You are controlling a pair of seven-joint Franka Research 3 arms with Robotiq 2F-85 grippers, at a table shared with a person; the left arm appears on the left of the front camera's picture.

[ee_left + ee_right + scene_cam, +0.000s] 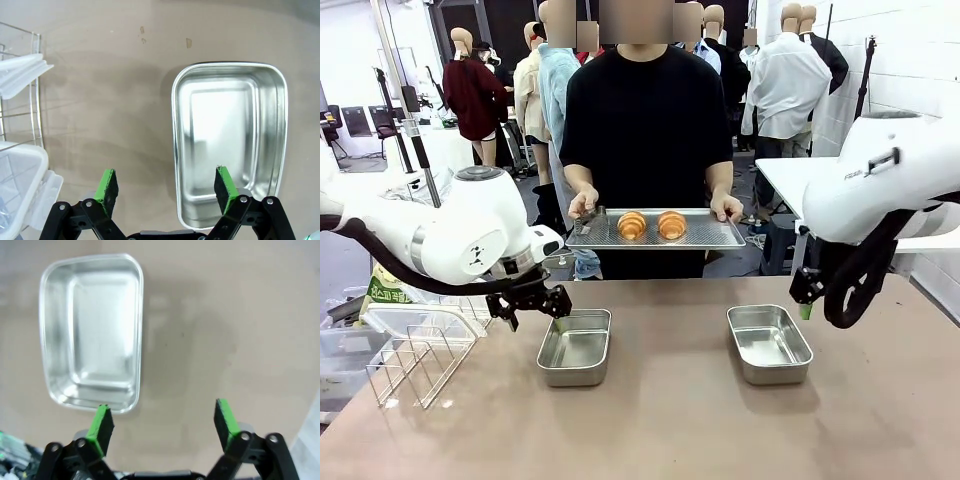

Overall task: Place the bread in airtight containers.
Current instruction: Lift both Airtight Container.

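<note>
Two golden croissants, the bread, lie side by side on a flat metal tray that a person holds with both hands beyond the table's far edge. Two open, empty steel containers stand on the table, one on the left and one on the right. My left gripper hovers open astride the left container's outer wall. My right gripper hangs open beside the right container, over bare table. Neither holds anything.
A wire rack with a translucent lid on it stands at the table's left edge, next to a clear plastic bin. Bare brown tabletop lies between and in front of the containers.
</note>
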